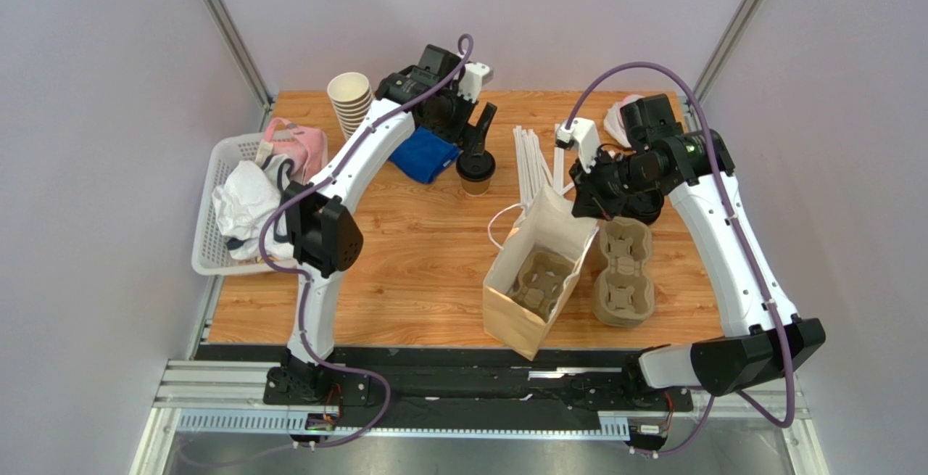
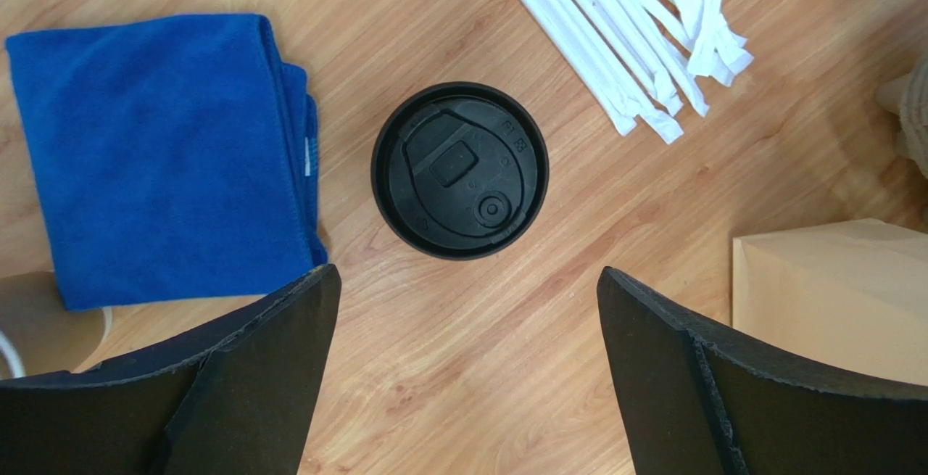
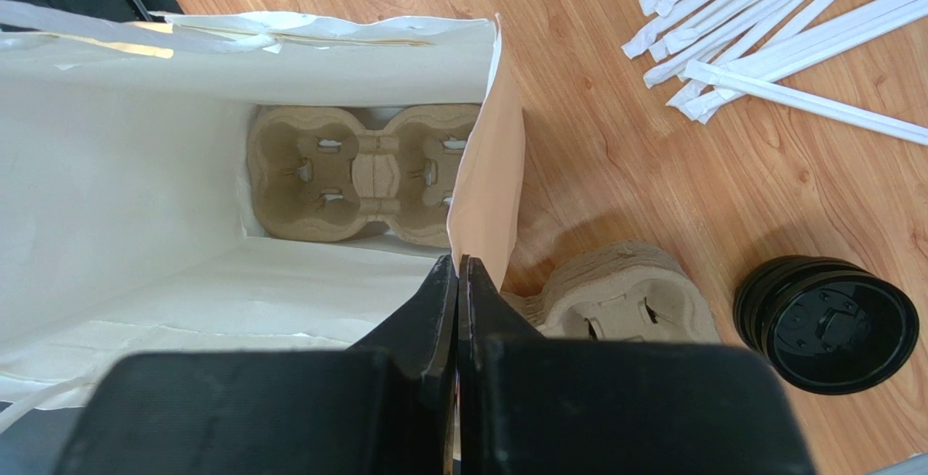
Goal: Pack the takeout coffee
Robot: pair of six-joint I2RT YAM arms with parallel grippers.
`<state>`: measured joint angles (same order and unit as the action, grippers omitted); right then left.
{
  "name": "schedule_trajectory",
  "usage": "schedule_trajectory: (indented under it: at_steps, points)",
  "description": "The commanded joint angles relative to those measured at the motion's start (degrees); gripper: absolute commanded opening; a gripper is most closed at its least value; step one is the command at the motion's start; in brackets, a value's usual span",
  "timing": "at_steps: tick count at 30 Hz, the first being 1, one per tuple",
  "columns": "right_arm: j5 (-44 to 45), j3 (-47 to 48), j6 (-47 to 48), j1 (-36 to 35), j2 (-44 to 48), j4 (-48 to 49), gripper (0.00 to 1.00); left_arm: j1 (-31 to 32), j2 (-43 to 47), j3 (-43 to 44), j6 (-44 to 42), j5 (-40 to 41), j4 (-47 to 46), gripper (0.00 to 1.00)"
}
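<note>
The takeout coffee [image 1: 475, 168], a brown paper cup with a black lid, stands upright on the table between a blue cloth and the straws. In the left wrist view I see its lid [image 2: 460, 170] from above. My left gripper [image 2: 463, 279] is open and empty, hovering above and just beside the cup [image 1: 480, 130]. My right gripper [image 3: 458, 271] is shut on the top edge of the brown paper bag [image 3: 485, 149], holding it open [image 1: 586, 199]. The bag [image 1: 523, 312] stands open with a pulp cup carrier [image 3: 359, 176] at its bottom.
A folded blue cloth [image 2: 153, 149] lies left of the cup and wrapped straws [image 2: 632, 29] lie right of it. A stack of pulp carriers [image 1: 623, 274] and loose black lids [image 3: 825, 323] sit beside the bag. Lidless cups [image 1: 350, 100] and a white basket [image 1: 223, 165] are at the far left.
</note>
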<state>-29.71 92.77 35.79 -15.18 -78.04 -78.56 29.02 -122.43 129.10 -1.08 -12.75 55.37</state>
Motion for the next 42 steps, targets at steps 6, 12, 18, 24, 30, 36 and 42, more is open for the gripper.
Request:
schedule_trajectory:
  at_steps: [6,12,18,24,30,36,42]
  points:
    - [-2.63,1.09,-1.51,0.24,-2.11,-8.62,0.0,2.71,-3.6,-1.12,1.17,7.21,-4.21,0.94]
    - [-3.24,2.32,-1.16,0.15,-3.26,-9.59,0.0,2.98,-5.97,-0.17,1.17,9.76,-5.19,0.91]
    - [-3.24,2.77,-1.07,0.24,-3.96,-10.12,0.0,3.68,-8.7,2.29,1.08,10.47,-4.84,0.91]
    - [-3.51,2.68,-0.99,0.15,-4.14,-10.29,0.0,3.77,-10.37,3.44,1.17,10.29,-4.57,0.92]
    - [-3.6,2.68,-0.9,0.24,-4.49,-10.29,0.0,4.56,-11.25,4.23,1.17,10.29,-4.66,0.92]
    - [-3.6,2.5,-0.81,0.24,-4.4,-10.56,0.0,5.09,-11.34,4.23,1.17,10.73,-4.84,0.92]
    - [-4.03,2.5,-0.9,0.24,-4.49,-10.47,0.0,5.09,-12.04,3.97,1.17,11.0,-4.75,0.92]
